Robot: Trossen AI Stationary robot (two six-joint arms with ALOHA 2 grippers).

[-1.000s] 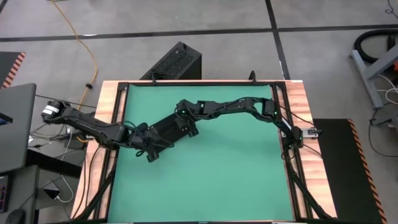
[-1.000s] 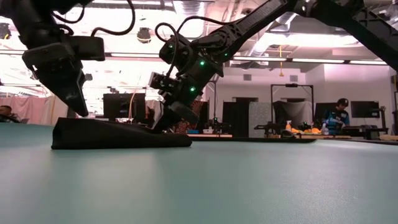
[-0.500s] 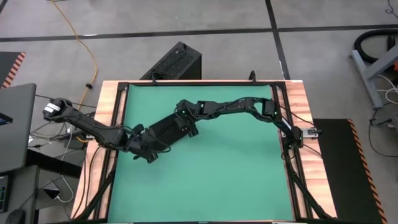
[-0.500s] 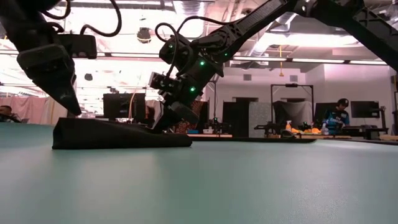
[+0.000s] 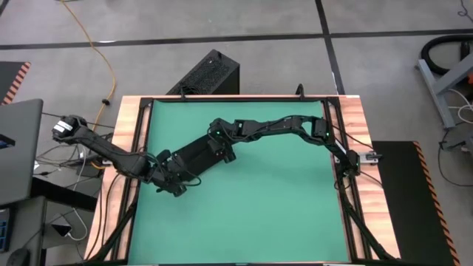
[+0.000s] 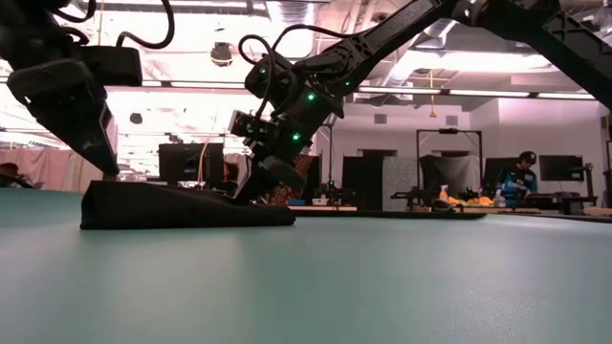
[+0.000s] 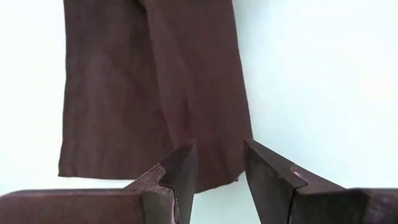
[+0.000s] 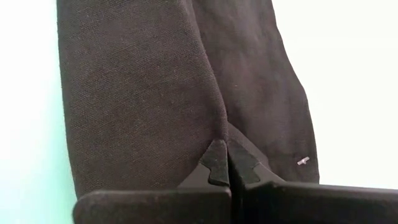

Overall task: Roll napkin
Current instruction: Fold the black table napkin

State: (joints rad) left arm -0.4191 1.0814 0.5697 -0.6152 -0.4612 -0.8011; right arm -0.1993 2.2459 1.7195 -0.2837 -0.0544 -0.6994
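Observation:
The black napkin (image 5: pixel 194 155) lies as a long folded strip on the green mat (image 5: pixel 281 207), slanting from the middle toward the near left. In the low view the napkin (image 6: pixel 182 206) is a low wedge flat on the mat. My right gripper (image 8: pixel 227 163) is shut, its tips on the strip's far-right end (image 6: pixel 251 196). Over the strip's near-left end, my left gripper (image 7: pixel 221 165) is open. Its fingers stand just above the cloth's corner (image 7: pixel 217 180) and, in the low view, the left gripper (image 6: pixel 103 170) is clear of the napkin. My right gripper sets its shut fingertips (image 8: pixel 216 158) down on the top layer of the napkin near its far-right end, slanting down from the table's right. A crease (image 8: pixel 208 93) runs away from the tips along the strip. Whether any cloth sits between the fingers I cannot tell. The napkin lies flat.
A rigid black box with vent slots (image 5: pixel 207 74) stands on the floor beyond the far edge. The wooden table rim (image 5: pixel 127 148) frames the mat, and a laptop (image 5: pixel 18 148) sits off to the left. Bare mat spreads to the right and near side. A person (image 6: pixel 524 172) is far back.
My left gripper has swung a little toward the table's left and near edges, over the napkin's near-left end, still open. The napkin and my right gripper have kept still.

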